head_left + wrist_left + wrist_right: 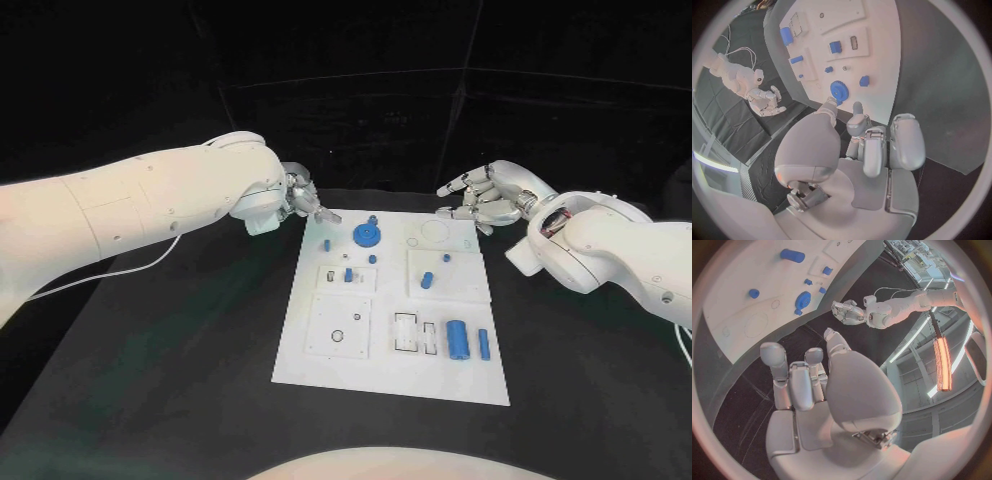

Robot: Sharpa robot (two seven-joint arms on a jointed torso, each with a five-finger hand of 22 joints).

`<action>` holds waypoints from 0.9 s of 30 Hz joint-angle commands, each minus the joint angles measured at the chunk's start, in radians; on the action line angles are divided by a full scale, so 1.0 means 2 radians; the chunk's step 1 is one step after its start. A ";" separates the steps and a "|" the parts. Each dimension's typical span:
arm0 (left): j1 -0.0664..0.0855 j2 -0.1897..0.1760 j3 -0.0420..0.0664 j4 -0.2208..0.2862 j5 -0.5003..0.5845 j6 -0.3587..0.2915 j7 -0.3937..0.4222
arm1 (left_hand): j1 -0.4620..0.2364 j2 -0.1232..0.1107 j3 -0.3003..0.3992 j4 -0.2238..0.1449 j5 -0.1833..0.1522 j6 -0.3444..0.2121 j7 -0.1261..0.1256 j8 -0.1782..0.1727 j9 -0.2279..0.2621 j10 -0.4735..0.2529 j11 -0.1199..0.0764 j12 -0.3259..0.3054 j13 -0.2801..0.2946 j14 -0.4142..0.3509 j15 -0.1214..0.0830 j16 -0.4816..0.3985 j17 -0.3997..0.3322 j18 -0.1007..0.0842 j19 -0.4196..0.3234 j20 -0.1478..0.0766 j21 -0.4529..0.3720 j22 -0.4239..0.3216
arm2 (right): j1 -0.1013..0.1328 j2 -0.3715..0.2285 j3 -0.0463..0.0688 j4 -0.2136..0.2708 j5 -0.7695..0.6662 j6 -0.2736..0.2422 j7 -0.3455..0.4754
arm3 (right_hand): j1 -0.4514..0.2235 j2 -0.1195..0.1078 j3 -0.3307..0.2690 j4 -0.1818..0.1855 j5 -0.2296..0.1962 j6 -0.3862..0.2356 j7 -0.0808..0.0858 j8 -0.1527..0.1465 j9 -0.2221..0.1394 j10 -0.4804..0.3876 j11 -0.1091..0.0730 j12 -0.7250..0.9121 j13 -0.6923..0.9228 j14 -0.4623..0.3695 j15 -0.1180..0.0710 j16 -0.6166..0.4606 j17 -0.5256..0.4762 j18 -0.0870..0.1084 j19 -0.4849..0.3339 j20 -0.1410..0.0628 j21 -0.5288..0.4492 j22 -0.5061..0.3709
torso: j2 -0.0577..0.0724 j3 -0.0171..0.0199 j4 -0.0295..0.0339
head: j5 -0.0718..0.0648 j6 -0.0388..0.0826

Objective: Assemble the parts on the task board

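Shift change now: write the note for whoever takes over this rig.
Left hand: holds nothing, fingers apart, at the far left corner of the white board.
Right hand: holds nothing, beyond the board's far right corner.
Parts: blue disc near the far edge, two blue cylinders at the near right, small blue pieces mid-board.
Done: cannot tell.
Left: likely most of the assembly.

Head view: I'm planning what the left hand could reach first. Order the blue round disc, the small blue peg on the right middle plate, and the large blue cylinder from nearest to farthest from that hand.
1. Blue round disc, at the board's far end, just beside the left hand.
2. Small blue peg, mid-board, toward the right.
3. Large blue cylinder, near end, right side.
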 commanded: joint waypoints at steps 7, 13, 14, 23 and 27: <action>-0.006 0.036 -0.002 -0.069 -0.022 0.055 0.010 | 0.001 0.010 -0.011 0.005 0.000 0.005 0.002 -0.004 -0.005 -0.003 0.001 0.002 0.000 0.052 0.004 0.002 0.132 0.002 0.000 0.005 -0.002 0.002 | 0.001 0.002 0.000 -0.001 -0.001 0.002 0.005 | -0.002 0.005 -0.001 0.000 0.000 -0.002 0.000 0.003 -0.001 -0.002 0.001 -0.001 0.000 0.018 -0.003 -0.001 0.001 0.007 -0.001 -0.002 -0.001 0.001 | 0.002 -0.0006 -0.0019 | 0.001 -0.001; -0.013 0.052 -0.003 -0.093 -0.024 0.066 0.011 | 0.000 0.014 -0.016 0.009 0.000 0.007 0.002 -0.005 -0.007 -0.003 0.001 0.002 0.000 0.052 0.004 0.002 0.132 0.002 0.001 0.005 -0.001 0.003 | 0.001 0.003 0.000 -0.001 -0.001 0.002 0.006 | -0.002 0.005 0.000 0.000 0.001 -0.002 0.000 0.003 -0.001 -0.002 0.001 0.000 0.000 0.018 -0.003 -0.001 0.001 0.007 -0.001 -0.002 -0.001 0.000 | 0.002 -0.0005 -0.0015 | 0.001 -0.001; -0.014 0.055 -0.004 -0.097 -0.025 0.068 0.011 | -0.001 0.015 -0.019 0.011 0.000 0.008 0.002 -0.005 -0.008 -0.003 0.001 0.003 0.000 0.052 0.004 0.002 0.132 0.002 0.000 0.005 -0.001 0.003 | 0.001 0.004 0.000 -0.001 -0.001 0.002 0.006 | -0.002 0.005 0.000 0.000 0.001 -0.002 0.000 0.003 -0.001 -0.002 0.001 0.000 0.000 0.018 -0.003 -0.001 0.001 0.007 -0.001 -0.002 -0.001 0.000 | 0.002 -0.0005 -0.0014 | 0.001 -0.002; -0.022 0.072 -0.007 -0.119 -0.025 0.081 0.013 | 0.000 0.018 -0.025 0.015 0.000 0.010 0.002 -0.006 -0.010 -0.002 0.001 0.004 0.001 0.052 0.004 0.002 0.132 0.002 0.001 0.005 0.000 0.004 | 0.001 0.005 0.000 -0.002 -0.001 0.003 0.006 | -0.002 0.006 0.000 0.000 0.002 -0.002 0.000 0.003 -0.001 -0.002 0.001 0.000 0.000 0.018 -0.003 -0.001 0.001 0.007 0.000 -0.002 -0.001 0.000 | 0.001 -0.0004 -0.0011 | 0.001 -0.004; -0.024 0.076 -0.008 -0.122 -0.025 0.086 0.012 | 0.001 0.019 -0.026 0.016 0.000 0.012 0.002 -0.006 -0.011 -0.003 0.001 0.003 0.001 0.052 0.003 0.002 0.132 0.002 0.001 0.005 -0.001 0.004 | 0.001 0.006 0.000 -0.002 -0.001 0.004 0.006 | -0.002 0.006 0.000 0.001 0.002 -0.002 0.000 0.003 -0.001 -0.002 0.001 0.000 0.000 0.018 -0.003 -0.002 0.000 0.007 0.000 -0.002 -0.001 0.000 | 0.001 -0.0003 -0.0007 | 0.000 -0.004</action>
